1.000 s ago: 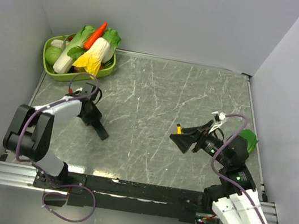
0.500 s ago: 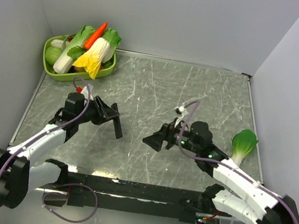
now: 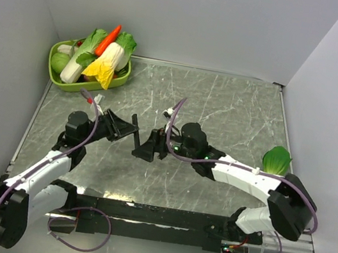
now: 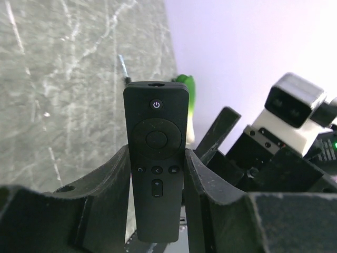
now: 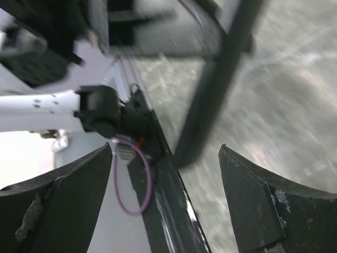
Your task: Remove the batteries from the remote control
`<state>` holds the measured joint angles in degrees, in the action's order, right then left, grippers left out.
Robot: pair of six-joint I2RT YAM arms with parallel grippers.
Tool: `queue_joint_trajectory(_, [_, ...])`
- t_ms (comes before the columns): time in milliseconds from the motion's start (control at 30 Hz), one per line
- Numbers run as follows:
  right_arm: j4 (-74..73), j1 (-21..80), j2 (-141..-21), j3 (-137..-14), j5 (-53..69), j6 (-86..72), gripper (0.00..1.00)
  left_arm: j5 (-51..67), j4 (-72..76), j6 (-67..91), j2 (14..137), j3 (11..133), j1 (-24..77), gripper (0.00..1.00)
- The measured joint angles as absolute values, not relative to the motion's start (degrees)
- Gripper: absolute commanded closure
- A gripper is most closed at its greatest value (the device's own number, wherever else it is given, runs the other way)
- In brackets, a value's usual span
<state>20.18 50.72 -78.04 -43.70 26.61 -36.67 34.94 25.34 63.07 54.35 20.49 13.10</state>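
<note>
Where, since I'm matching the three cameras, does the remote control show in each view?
Top external: the remote control is a thin dark bar, left of centre.
Left wrist: the remote control is at centre frame, buttons toward the camera, clamped in the left gripper.
Right wrist: probably the blurred dark slanted bar, upper middle.
Shared landmark: the grey marbled table.

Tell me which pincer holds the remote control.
The left pincer: the remote control sits clamped in it, buttons showing. The right pincer stands open, gripping nothing.

L arm reaches to centre; L gripper is clamped on the remote control. R arm stretches across toward it. R gripper has fingers wide apart.
</note>
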Motion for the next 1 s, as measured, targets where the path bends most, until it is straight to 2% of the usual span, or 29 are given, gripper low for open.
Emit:
queue_joint_trajectory(333, [29.9, 51.2, -83.0, -43.5, 31.1, -40.7, 0.04, 41.0, 38.3, 68.4, 55.0, 17.4, 13.2, 0.95])
queue_joint_trajectory(433, [31.0, 51.2, -83.4, -43.5, 32.1, -40.9, 0.06, 42.5, 40.8, 68.7, 55.0, 17.4, 13.2, 0.95])
queue_joint_trajectory(500, [32.2, 51.2, -83.4, -43.2, 32.7, -40.9, 0.12, 43.4, 41.7, 68.7, 55.0, 17.4, 13.2, 0.96])
queue_joint_trajectory(533, [33.3, 51.2, -83.4, -42.8, 33.0, -40.9, 0.21, 43.8, 42.0, 68.7, 55.0, 17.4, 13.2, 0.96])
queue_joint_trajectory(633, [35.6, 51.2, -83.4, -41.5, 34.0, -41.3, 0.36, 44.4, 42.9, 68.8, 54.9, 17.4, 13.2, 0.96])
queue_joint_trajectory(800, [39.2, 51.2, -82.8, -38.8, 35.3, -42.9, 0.56, 45.3, 46.3, 70.7, 55.2, 17.0, 13.2, 0.96])
queue_joint_trajectory(833, [39.5, 51.2, -82.4, -38.2, 35.1, -43.3, 0.63, 45.5, 47.2, 71.0, 55.4, 16.9, 13.2, 0.93])
queue_joint_trajectory(900, [39.7, 51.2, -81.3, -37.3, 34.7, -43.9, 0.68, 45.9, 49.6, 71.8, 56.2, 16.6, 13.3, 0.84])
queue_joint_trajectory(933, [39.4, 51.1, -80.5, -36.9, 34.3, -44.0, 0.75, 46.1, 50.5, 72.3, 56.6, 16.5, 13.3, 0.80])
queue_joint_trajectory(1000, [38.2, 51.1, -78.8, -36.3, 33.2, -43.8, 0.82, 46.5, 52.5, 73.4, 57.7, 16.5, 13.5, 0.59])
